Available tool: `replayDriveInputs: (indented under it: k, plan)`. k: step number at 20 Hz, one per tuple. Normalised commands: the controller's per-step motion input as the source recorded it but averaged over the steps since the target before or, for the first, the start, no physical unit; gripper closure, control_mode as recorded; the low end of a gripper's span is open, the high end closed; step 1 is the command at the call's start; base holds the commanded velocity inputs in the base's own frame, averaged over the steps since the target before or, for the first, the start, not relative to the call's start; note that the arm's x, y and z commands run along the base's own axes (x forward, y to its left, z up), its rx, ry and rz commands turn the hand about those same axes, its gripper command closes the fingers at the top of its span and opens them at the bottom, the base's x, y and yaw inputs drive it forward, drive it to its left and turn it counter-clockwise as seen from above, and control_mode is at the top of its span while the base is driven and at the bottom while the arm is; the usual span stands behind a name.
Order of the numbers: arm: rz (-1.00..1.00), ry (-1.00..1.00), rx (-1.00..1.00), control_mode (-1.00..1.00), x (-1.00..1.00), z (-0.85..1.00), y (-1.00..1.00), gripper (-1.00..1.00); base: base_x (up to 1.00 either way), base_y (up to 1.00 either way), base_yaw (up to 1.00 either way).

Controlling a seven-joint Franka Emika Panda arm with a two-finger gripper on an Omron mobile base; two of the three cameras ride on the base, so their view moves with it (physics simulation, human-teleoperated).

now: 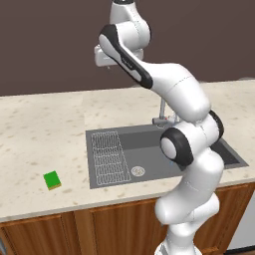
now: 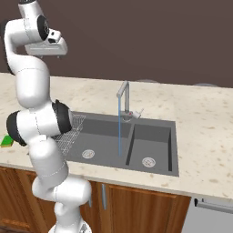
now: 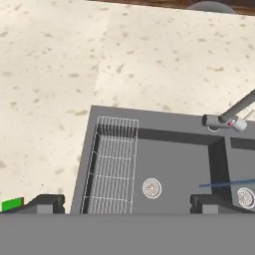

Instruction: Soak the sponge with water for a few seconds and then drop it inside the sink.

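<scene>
The green sponge lies flat on the counter, left of the sink and near the front edge. It also peeks out behind my arm and sits at the lower left of the hand view. A thin blue stream of water runs from the curved faucet into the large basin, and the stream crosses the hand view too. My gripper hangs high above the sink's left side, open and holding nothing, far from the sponge.
A wire-grid drainboard fills the left of the large basin, beside a round drain. The smaller basin is on the right. A dark wall backs the speckled counter. Wooden cabinets and a dishwasher front stand below.
</scene>
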Motion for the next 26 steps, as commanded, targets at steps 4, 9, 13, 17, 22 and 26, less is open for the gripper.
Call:
replayDriveInputs:
  k: [4, 9, 13, 17, 22, 26]
  plan:
    - [-0.05, 0.01, 0.00, -1.00, 0.20, 0.00, 0.67, -1.00, 0.00, 0.00, 0.00]
    - [-0.02, 0.12, 0.09, -1.00, 0.00, 0.00, 0.65, -1.00, 0.00, 0.00, 0.00]
    - [0.00, 0.19, 0.12, -1.00, -0.05, 0.00, 0.53, -1.00, 0.00, 0.00, 0.00]
    - [0.00, 0.19, 0.11, -1.00, -0.11, 0.00, 0.08, -1.00, 0.00, 0.00, 0.00]
    - [0.02, 0.11, 0.03, -1.00, -0.19, -0.04, 0.10, -1.00, 0.00, 0.00, 0.00]
    - [0.05, 0.02, 0.00, -1.00, -0.14, -0.13, 0.27, -1.00, 0.00, 0.00, 0.00]
